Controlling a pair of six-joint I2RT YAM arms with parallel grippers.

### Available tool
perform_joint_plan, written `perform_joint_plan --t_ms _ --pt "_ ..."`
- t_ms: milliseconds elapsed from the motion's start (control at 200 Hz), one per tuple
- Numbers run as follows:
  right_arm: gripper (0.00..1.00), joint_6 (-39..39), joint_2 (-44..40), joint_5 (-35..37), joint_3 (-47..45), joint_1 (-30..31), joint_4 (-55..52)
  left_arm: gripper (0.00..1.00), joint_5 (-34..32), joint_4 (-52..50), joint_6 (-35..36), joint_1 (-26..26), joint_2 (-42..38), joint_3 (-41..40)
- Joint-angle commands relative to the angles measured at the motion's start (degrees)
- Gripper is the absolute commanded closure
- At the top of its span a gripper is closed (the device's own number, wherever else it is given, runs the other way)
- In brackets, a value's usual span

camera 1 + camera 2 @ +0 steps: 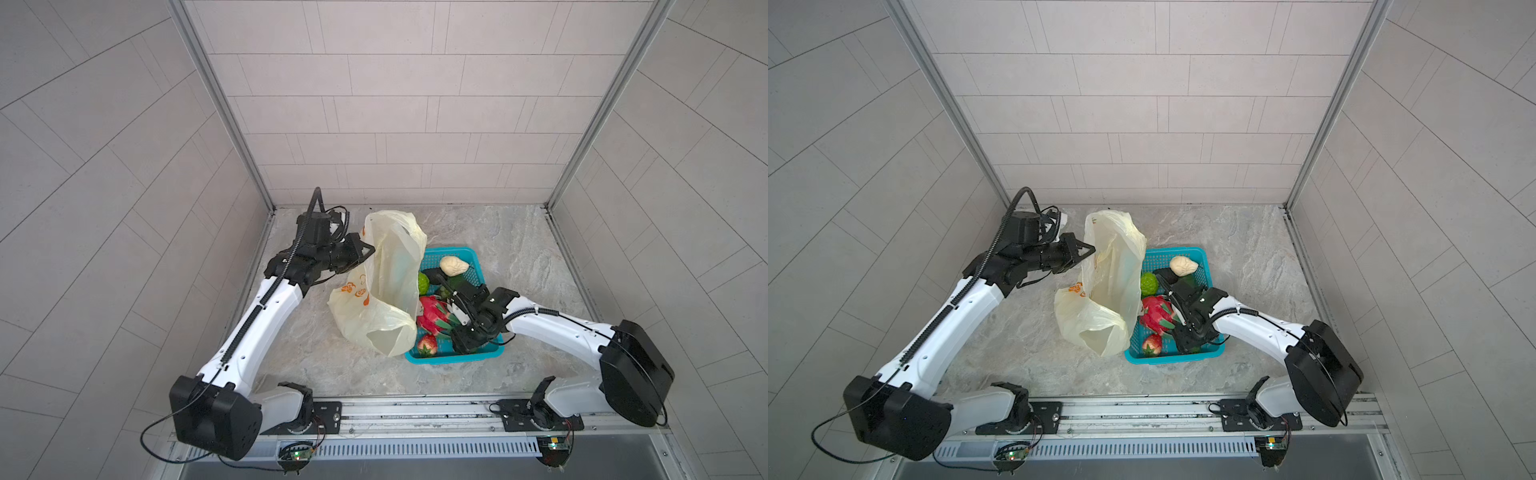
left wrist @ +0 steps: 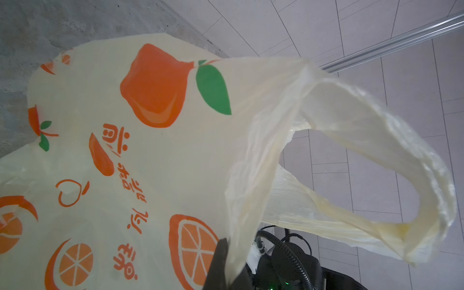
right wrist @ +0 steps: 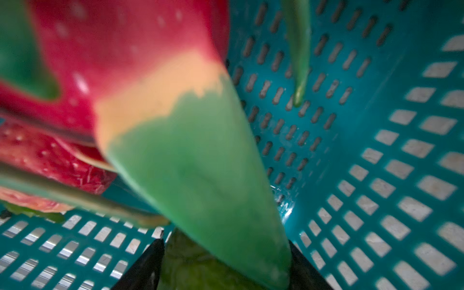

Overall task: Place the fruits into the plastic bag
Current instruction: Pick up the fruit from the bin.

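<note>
While my left gripper (image 1: 367,250) pinches tight on the thin, crinkly rim of the plastic bag (image 1: 388,291), propping its mouth open beside the teal slotted basket (image 1: 457,358), my right gripper (image 3: 224,253) sits part-spread astride a dark olive-green fruit, behind a smooth green scale of the dragon fruit (image 1: 432,316), which lies in that basket. It's too blurred to tell if it grips.

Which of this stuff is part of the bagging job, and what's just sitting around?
Job: plastic bag, dragon fruit, strawberry, bumpy green fruit, beige piece, dark piece.
Lying about: teal basket (just a container), mounting rail.
</note>
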Motion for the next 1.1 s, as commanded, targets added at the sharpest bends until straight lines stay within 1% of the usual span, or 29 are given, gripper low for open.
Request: perform_joint_plan --t_ms 0,50,140,150,175,200,285,465,625,746,861,1001,1096 --pt "0.38 -0.44 0.19 -0.11 0.90 0.27 -2.26 1.00 -1.27 1.23 -4.61 0.28 -1.08 -0.60" --pt "0.45 -0.56 -0.21 -0.01 1.00 0.29 -2.08 1.00 -2.04 1.00 -4.58 0.31 -1.43 -0.77" --pt "0.63 -0.65 -2.04 1.35 1.36 0.29 -1.98 1.00 -2.85 0.70 -4.67 0.25 -1.70 -1.36" --pt "0.63 -0.61 -2.12 1.57 1.43 0.28 -1.94 1.00 -2.90 0.67 -4.67 0.27 -1.70 -1.31" --pt "0.67 -0.44 -2.78 2.18 1.60 0.27 -2.03 1.00 -3.07 0.52 -4.67 0.29 -1.53 -1.43" --pt "0.68 -0.26 -3.52 3.14 1.89 0.19 -2.20 1.00 -3.15 0.42 -4.67 0.31 -1.52 -1.51" --pt "0.68 0.93 -6.12 6.71 3.52 0.02 -4.11 1.00 -3.55 0.33 -4.75 0.33 -1.49 -1.73" --pt "0.69 -0.27 -10.79 14.30 7.82 -0.33 -7.88 1.00 -3.93 0.33 -4.75 0.31 -0.83 -1.40" --pt "0.68 -2.36 -13.84 20.90 8.91 -0.83 -8.70 1.00 -3.93 0.34 -4.75 0.32 -0.44 -1.50" --pt "0.68 -2.39 -14.82 23.75 9.23 -1.74 -9.22 1.00 -4.07 0.25 -4.67 0.26 -0.62 -1.76" --pt "0.68 -2.40 -15.13 22.89 8.52 -2.84 -8.70 1.00 -4.24 0.24 -4.53 0.31 -0.58 -2.00" --pt "0.68 -2.32 -13.65 16.99 6.33 -3.39 -6.78 1.00 -4.33 0.18 -4.36 0.25 -0.38 -1.75" --pt "0.68 -1.44 -12.38 10.86 4.32 -3.42 -4.94 1.00 -4.35 0.16 -4.24 0.32 -0.32 -1.55"
